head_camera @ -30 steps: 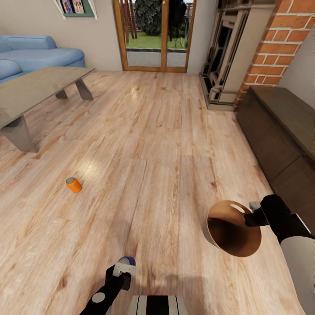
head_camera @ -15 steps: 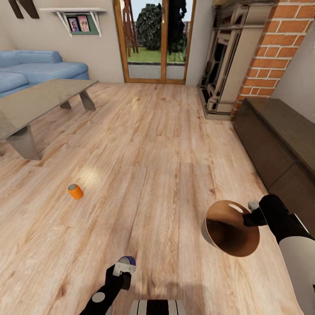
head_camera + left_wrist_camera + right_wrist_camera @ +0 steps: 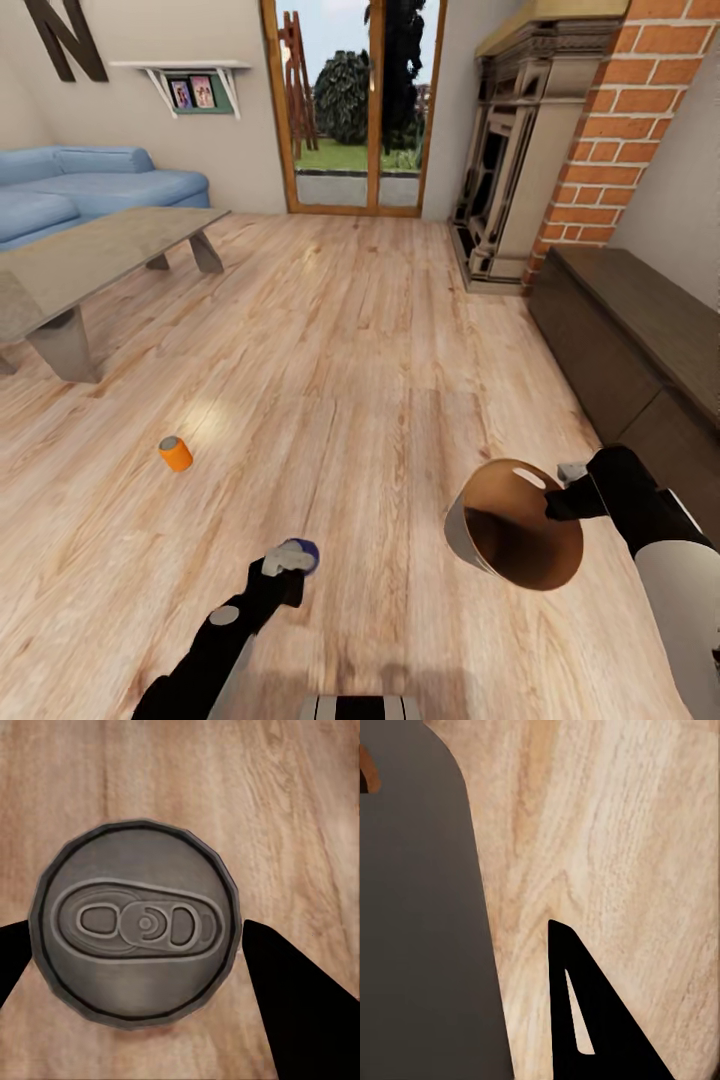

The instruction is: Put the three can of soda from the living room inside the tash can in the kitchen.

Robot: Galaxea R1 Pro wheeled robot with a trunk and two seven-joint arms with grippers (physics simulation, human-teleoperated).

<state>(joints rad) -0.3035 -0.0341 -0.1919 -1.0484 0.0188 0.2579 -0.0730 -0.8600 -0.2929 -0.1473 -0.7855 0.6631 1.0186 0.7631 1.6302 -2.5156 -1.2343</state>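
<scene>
Well, the biggest thing here is the wood floor (image 3: 360,330) of the living room, with the blue sofa (image 3: 90,190) at about ten o'clock and the low table (image 3: 90,255) just in front of it.

Next is the tash can (image 3: 515,525), at about four o'clock. The right gripper (image 3: 562,492) is pinched closed on its rim and holds it up off the floor, tipped so its brown inside faces us. The grip is thin, just on the edge. I think the bin could swing, slip out and roll away.

Then the small things. The left gripper (image 3: 290,560), near six o'clock, is closed around the blue soda can (image 3: 303,551). In the left wrist view its dark fingers (image 3: 292,997) sit at both sides of the grey top (image 3: 135,921). The bin's mouth looks tipped sideways, so a dropped can might bounce out or miss.

One orange soda can (image 3: 175,453) lies on the floor at about eight o'clock, well apart from both arms. It could roll if the robot bumps it.
</scene>
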